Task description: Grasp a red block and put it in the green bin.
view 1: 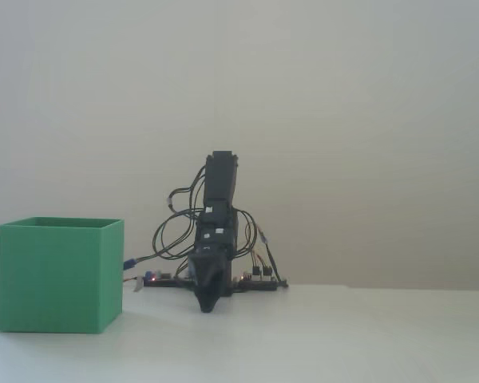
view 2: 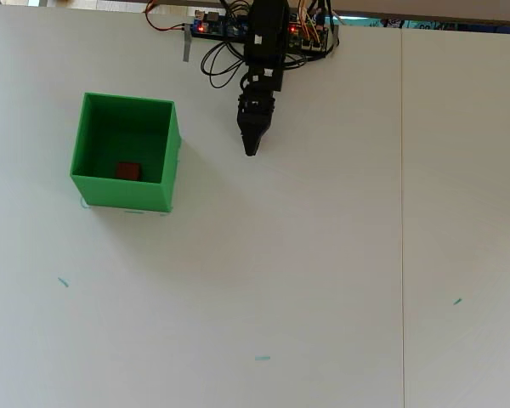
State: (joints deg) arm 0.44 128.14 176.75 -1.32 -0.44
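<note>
Red block (view 2: 128, 171) already inside green bin (view 2: 167, 144), near front wall. Gripper (view 2: 252, 150) empty, jaws together, parked beside bin. Risk: arm swinging sideways, knocking bin.

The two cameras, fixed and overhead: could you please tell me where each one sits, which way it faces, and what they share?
Fixed view: sits low at table height, facing the arm head-on against a plain wall; the gripper points down near the table.
Overhead view: looks straight down; the arm's base is at the top edge, and the gripper points down the picture.
Shared: the arm and the green bin; only the overhead view shows the red block inside the bin.
</note>
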